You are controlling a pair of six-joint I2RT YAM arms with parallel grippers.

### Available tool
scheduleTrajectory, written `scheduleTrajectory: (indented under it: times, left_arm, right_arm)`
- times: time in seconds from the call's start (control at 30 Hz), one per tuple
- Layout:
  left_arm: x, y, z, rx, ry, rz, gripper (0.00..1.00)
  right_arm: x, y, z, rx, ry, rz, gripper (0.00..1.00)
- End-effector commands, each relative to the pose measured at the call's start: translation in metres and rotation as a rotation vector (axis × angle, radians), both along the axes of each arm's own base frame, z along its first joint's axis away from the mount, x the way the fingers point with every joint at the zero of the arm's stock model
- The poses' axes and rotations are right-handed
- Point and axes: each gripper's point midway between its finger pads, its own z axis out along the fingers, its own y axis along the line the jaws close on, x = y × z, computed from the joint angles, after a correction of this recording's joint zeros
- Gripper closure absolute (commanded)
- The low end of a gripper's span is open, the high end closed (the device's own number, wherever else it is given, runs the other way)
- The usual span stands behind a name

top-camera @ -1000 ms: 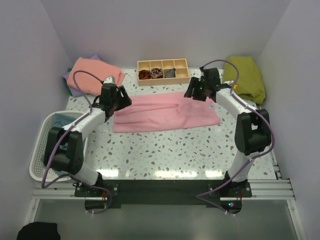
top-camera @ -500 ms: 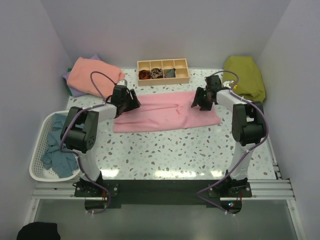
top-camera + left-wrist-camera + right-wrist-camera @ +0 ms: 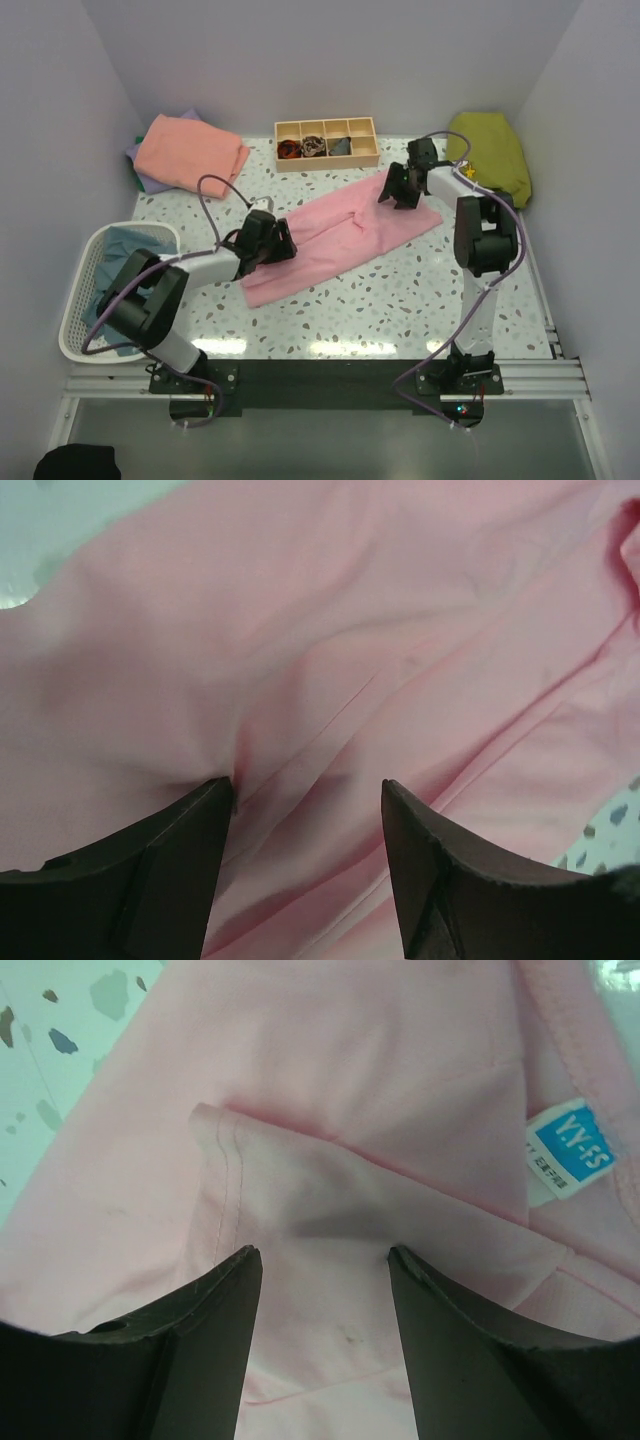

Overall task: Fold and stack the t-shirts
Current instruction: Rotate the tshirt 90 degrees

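Note:
A light pink t-shirt (image 3: pixel 340 235) lies folded in a long strip, slanting from near left to far right on the speckled table. My left gripper (image 3: pixel 268 240) is open and low on its near-left part; in the left wrist view (image 3: pixel 308 790) the jaws stand apart on wrinkled pink cloth (image 3: pixel 330 630). My right gripper (image 3: pixel 400 187) is open on the far-right end; in the right wrist view (image 3: pixel 322 1255) the jaws straddle a folded flap of the shirt (image 3: pixel 350 1080) near its blue label (image 3: pixel 568 1150). A salmon-coral shirt (image 3: pixel 190 150) lies folded on a lavender one (image 3: pixel 148 183) at back left.
A white basket (image 3: pixel 75 300) at the left edge holds teal-blue shirts (image 3: pixel 118 242). A compartmented wooden tray (image 3: pixel 327 143) with small dark items stands at the back middle. An olive-green cloth (image 3: pixel 490 155) lies at the back right corner.
My left gripper has moved toward the near side and the shirt's left end has come with it, so the strip now slants. My right gripper has stayed at the far-right end.

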Motion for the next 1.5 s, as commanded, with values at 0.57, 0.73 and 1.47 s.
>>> scheduleTrajectory:
  times: [0.57,0.73,1.47]
  left_arm:
    - [-0.254,-0.05,-0.019,-0.007,0.375,-0.35,0.34]
    - [-0.266,-0.071,-0.004,-0.013,0.317,-0.432,0.34]
    - [0.005,-0.094,0.161,0.111,-0.358,-0.25,0.26]
  right_arm:
    - [-0.029,0.132,-0.035,0.007,0.205,0.376,0.39]
    - [-0.034,0.16,-0.031,-0.009,0.174,0.485,0.38]
    - [-0.083,0.033,0.139,-0.142,-0.186,0.213,0.34]
